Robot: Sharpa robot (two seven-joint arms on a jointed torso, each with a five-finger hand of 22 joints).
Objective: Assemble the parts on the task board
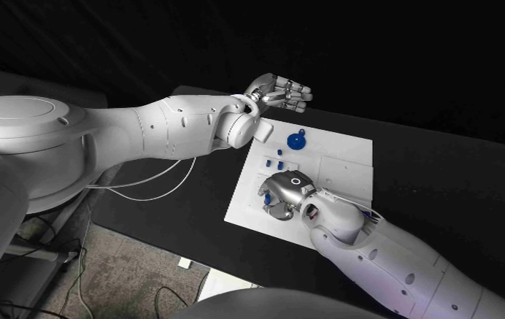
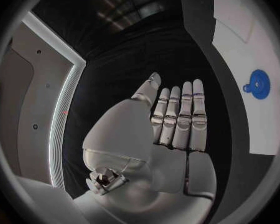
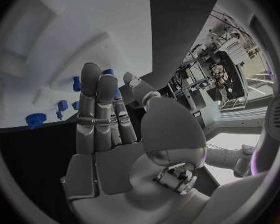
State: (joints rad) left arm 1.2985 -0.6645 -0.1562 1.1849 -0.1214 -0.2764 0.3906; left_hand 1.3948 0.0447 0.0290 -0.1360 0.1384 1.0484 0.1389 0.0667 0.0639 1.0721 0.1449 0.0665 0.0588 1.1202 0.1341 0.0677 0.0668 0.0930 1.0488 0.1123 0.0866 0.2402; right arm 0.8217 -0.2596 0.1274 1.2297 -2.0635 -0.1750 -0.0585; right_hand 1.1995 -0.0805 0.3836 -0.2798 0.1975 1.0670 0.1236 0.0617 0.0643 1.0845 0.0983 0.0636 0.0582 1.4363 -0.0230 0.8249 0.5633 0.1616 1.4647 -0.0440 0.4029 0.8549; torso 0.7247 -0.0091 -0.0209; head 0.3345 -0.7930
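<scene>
Right hand [image 1: 284,196], fingers bent and holding nothing visible, hovered over small blue parts [image 1: 276,164] at the board's [image 1: 347,160] near-left corner; left hand [image 1: 279,93] open, beyond far edge.

Your left hand [image 1: 280,91] hangs raised at the end of a bent left arm, fingers straight and together, holding nothing. Your right hand [image 1: 284,195] is low, palm down, fingers bent, grasp unclear.

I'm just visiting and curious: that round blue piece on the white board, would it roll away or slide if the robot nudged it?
Probably not roll: the round blue piece looks like a flat disc lying on the board, with a small tab at its edge. It might slide, since the board looks smooth. Being small and thin, it is likely light. Neither hand touches it.
</scene>
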